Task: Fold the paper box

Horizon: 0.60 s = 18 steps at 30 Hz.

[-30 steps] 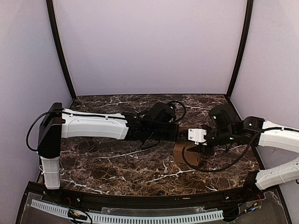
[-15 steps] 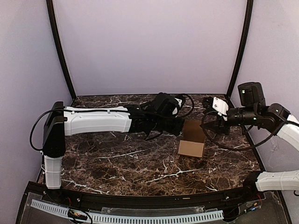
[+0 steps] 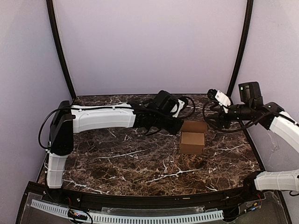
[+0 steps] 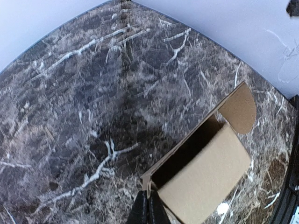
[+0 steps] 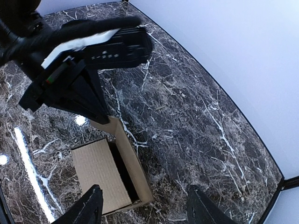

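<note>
Top external view: I note the paper box [image 3: 192, 142] part-formed right of centre on the surface [image 3: 117, 163], left hand [image 4: 148, 207] pinching its edge, right hand [image 5: 145, 207] spread empty above; tucking the lid flap looks next.

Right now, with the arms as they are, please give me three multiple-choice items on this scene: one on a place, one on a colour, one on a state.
1. Where is the paper box?
A. Resting on the marble table
B. Lifted in the air by the right arm
C. Lying on top of the left arm

2. What colour is the paper box?
A. White
B. Blue
C. Brown

3. How is the right gripper?
A. Shut on the box
B. Open, with nothing in it
C. Shut and empty

Answers:
1 A: the top view shows the box sitting on the dark veined surface.
2 C: its faces and its raised flap are plain brown cardboard.
3 B: the right wrist view shows the two fingers wide apart, above the box and away from it.
</note>
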Tool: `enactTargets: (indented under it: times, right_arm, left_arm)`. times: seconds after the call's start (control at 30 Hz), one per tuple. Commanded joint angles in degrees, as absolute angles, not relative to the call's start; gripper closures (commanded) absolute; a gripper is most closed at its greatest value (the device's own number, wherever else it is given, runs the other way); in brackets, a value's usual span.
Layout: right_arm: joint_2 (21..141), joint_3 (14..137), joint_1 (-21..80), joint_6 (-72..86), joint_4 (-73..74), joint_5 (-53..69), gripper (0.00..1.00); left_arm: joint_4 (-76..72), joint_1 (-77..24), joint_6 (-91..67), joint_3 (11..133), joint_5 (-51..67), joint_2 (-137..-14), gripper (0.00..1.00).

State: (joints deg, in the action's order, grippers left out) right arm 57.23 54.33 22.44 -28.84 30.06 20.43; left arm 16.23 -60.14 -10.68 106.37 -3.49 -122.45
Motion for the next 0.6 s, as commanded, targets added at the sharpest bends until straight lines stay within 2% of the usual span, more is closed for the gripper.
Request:
enactTargets:
  times: [0.0,0.17,0.27,0.43,0.57]
  right_arm:
    - [56.9,52.9,21.2,-28.3,27.6,22.9,0.39]
    - [59.1,52.6,19.6,-29.8,28.8,28.9,0.35]
    - [63.6,51.5,13.0,-33.9,30.4,35.8,0.30]
    - [72.2,50.9,3.6,-53.2,41.4,48.3,0.24]
    - [72.6,46.4,4.5,-65.5,48.3,52.2,0.08]
  left_arm:
    - [9.9,-62.1,-12.6,94.1,-2.8,-116.0,0.99]
    - [3.9,-63.4,-14.3,86.8,-6.0,-112.3,0.99]
    - [3.7,-63.7,-14.9,86.2,-6.3,-112.3,0.99]
    - [3.7,-63.7,-13.9,86.9,-6.9,-112.5,0.99]
    - [5.3,-63.7,-12.3,88.8,-7.3,-112.5,0.99]
